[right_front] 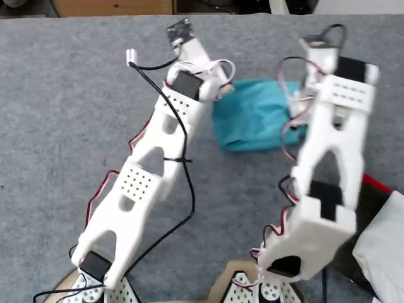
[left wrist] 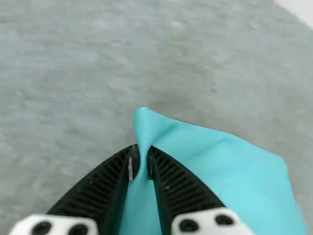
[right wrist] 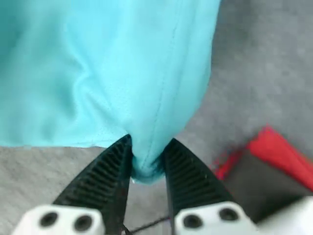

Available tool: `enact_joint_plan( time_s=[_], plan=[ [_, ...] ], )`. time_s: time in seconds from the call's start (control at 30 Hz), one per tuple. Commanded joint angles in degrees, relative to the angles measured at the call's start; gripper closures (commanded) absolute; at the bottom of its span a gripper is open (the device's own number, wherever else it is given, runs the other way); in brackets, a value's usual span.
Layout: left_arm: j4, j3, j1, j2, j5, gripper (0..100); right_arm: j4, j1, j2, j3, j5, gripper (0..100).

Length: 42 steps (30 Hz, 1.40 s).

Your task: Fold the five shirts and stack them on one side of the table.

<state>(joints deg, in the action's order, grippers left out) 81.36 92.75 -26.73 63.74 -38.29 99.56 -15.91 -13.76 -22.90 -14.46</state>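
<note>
Here, the counter (right_front: 57, 145) lies under a grey, felt-like cover that runs to both sides of the high view, with a strip of wooden furniture (right_front: 113, 6) past its far edge at the left. The teal shirt (right_front: 249, 120) sits toward the far side, a little right of centre, bunched into a compact, roughly square bundle between the ends of the two arms. At the near right a red strip (right_front: 377, 184) edges something dark, and a white cloth (right_front: 385, 249) is cut off by the frame, so what kind of garment it is cannot be told. From above, the left arm (right_front: 151, 164) covers the shirt's left edge and the right arm (right_front: 328, 158) covers its right edge, so both grips are hidden there. The left pincer (left wrist: 141, 154) is nearly clenched, its ribbed black jaws pinching a raised corner of the teal shirt (left wrist: 225, 166) that pokes up in a small peak just beyond the tips. The right pincer (right wrist: 148, 147) is a little wider apart, clamping a thicker gathered fold of the shirt (right wrist: 98, 63) near a seam, with the red strip (right wrist: 274, 147) on the grey cover just beside it.
</note>
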Motion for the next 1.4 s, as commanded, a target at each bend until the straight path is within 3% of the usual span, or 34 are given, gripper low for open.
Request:
enact_joint_plan(
  time_s=[0.0, 0.27, 0.47, 0.77, 0.93, 1.1, 1.2, 1.37],
  plan=[
    [-0.1, 2.5, -3.6, -7.2, -0.5, 98, 2.3, -7.6, 7.6, -0.7, -2.7, 99.5],
    [-6.9, 2.5, -17.0, -13.3, -4.0, 98, 2.7, -30.6, 22.0, -0.7, -11.4, 99.5],
    [-10.0, 2.4, -27.4, -16.6, -4.0, 98, 2.7, -51.3, 32.4, -0.7, -23.6, 99.5],
    [-11.7, -4.6, -36.3, -16.8, -4.1, 98, 0.1, -72.5, 36.1, 7.0, -38.4, 99.5],
    [-12.7, -5.3, -37.9, -16.5, -4.2, 97, -5.5, -78.4, 37.6, 12.4, -41.1, 99.4],
    [-10.4, -7.5, -38.9, -16.9, -8.8, 86, -6.9, -80.3, 39.8, 15.2, -43.8, 98.3],
    [-7.3, -5.6, -38.4, -17.0, -8.8, 85, -6.9, -80.4, 42.0, 16.0, -42.8, 88.3],
    [-3.6, -2.4, -33.5, -17.0, -8.4, 85, -6.9, -77.8, 46.1, 17.5, -44.7, 61.1]
  ],
)
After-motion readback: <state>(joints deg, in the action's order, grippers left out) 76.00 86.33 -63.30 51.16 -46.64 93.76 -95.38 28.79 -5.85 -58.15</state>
